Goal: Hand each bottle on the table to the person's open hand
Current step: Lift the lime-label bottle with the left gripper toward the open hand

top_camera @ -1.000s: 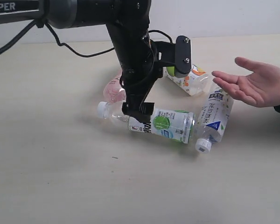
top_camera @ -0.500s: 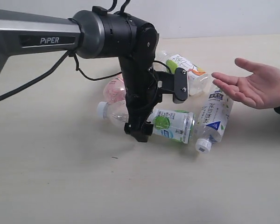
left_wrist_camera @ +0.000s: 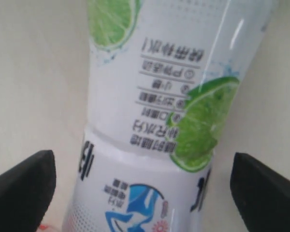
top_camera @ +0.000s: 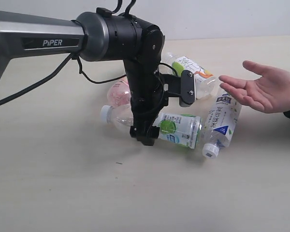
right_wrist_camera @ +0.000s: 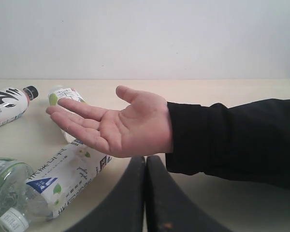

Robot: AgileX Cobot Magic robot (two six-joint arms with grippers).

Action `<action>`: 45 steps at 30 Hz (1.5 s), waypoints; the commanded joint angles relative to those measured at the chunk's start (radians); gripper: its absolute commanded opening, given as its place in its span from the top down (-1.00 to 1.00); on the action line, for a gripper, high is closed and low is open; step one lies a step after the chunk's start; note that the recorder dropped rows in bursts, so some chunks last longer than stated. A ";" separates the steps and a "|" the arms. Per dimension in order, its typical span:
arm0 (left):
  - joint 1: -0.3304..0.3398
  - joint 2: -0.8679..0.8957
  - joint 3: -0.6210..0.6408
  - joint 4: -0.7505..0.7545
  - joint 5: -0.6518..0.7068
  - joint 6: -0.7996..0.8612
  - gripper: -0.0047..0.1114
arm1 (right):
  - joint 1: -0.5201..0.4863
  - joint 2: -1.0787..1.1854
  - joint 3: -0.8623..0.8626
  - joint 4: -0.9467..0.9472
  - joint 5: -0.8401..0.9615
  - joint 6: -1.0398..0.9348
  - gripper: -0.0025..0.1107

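Note:
Four bottles lie on the table (top_camera: 63, 183). My left gripper (top_camera: 144, 137) is down over the green/blue-label bottle (top_camera: 176, 129), around its middle. In the left wrist view that bottle (left_wrist_camera: 154, 96) lies between the black fingers (left_wrist_camera: 29, 179), with a gap on each side, so the left gripper (left_wrist_camera: 142, 169) is open. Behind the arm lies the pink bottle (top_camera: 118, 93). The green/orange bottle (top_camera: 195, 77) and the blue-white bottle (top_camera: 222, 118) lie near the person's open hand (top_camera: 261, 89). My right gripper (right_wrist_camera: 145, 162) is shut and empty, some way back from that hand (right_wrist_camera: 121, 123).
The left arm's black body and cable (top_camera: 96, 79) hang over the back left of the table. A black-sleeved forearm (right_wrist_camera: 232, 140) reaches in from the right. The right wrist view also shows the pink bottle (right_wrist_camera: 7, 104), the green/orange bottle (right_wrist_camera: 63, 96) and the blue-white bottle (right_wrist_camera: 63, 176).
The left arm has come down, so its gripper now straddles the green/blue bottle lower than before. The bottles and the hand have stayed in place.

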 commanded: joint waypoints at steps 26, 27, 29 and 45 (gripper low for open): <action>-0.003 -0.096 -0.004 -0.024 0.197 -0.136 0.92 | -0.004 -0.006 0.005 -0.004 -0.011 -0.004 0.96; -0.003 -0.115 -0.004 -0.026 0.210 -0.183 0.92 | -0.004 -0.006 0.005 -0.004 -0.011 -0.004 0.96; -0.003 -0.148 -0.004 -0.030 0.233 -0.304 0.92 | -0.004 -0.006 0.005 -0.004 -0.011 -0.004 0.96; -0.003 -0.259 -0.128 -0.292 0.096 -0.889 0.92 | -0.004 -0.006 0.005 -0.004 -0.009 -0.004 0.96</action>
